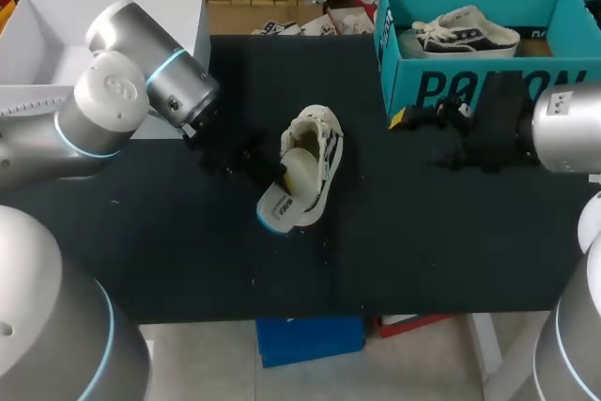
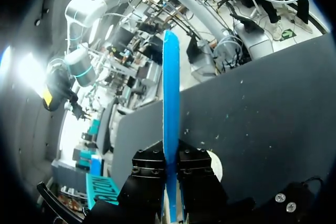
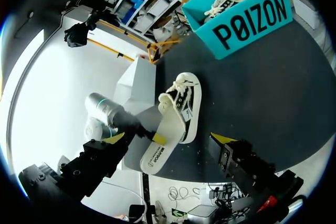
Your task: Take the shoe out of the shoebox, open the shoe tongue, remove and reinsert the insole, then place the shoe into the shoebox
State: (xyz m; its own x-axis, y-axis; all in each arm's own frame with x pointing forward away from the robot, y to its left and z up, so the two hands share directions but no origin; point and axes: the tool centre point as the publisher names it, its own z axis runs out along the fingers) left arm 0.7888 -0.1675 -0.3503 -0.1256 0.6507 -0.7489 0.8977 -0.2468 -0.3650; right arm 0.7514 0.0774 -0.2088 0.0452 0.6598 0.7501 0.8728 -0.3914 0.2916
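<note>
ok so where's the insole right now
In the head view the insole is mid-table, sticking partway out of the shoe at its heel end, with the left gripper clamped on its edge.

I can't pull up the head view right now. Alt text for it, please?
The left gripper pinches the insole, which sticks partly out of the heel of a white shoe lying in the middle of the black table. The right gripper sits in front of the teal shoebox at the far right, which holds a second shoe.
</note>
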